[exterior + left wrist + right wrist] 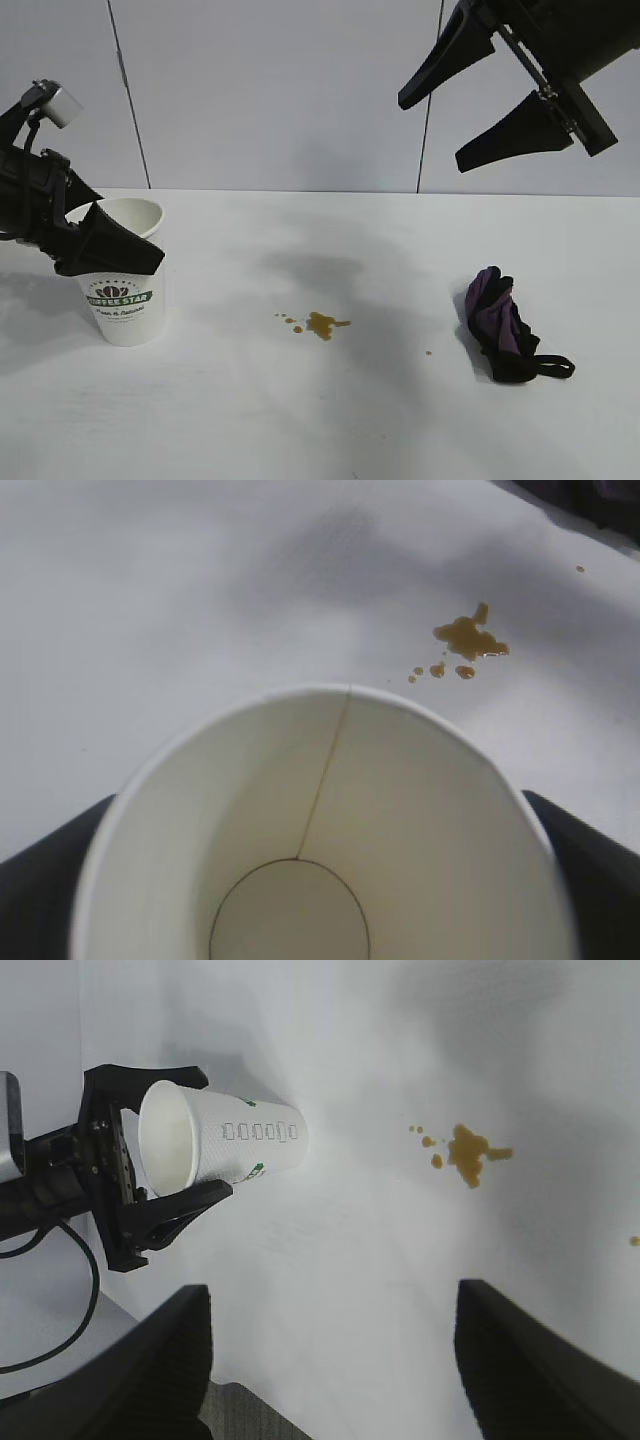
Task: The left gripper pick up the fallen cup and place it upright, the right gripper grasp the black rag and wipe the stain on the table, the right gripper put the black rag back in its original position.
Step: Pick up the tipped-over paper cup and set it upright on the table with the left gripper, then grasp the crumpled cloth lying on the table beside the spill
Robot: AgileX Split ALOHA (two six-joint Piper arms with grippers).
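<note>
The black rag point(505, 326) lies near right on the tabletop point(330, 430), the stain point(320, 324) at centre. The left tool point(105, 240) is open around the upright cup point(125, 300), far left. The right tool point(470, 105) hangs released above.

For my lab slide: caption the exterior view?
Left claw is open around the upright cup; right claw hangs open above the stain and rag.
</note>
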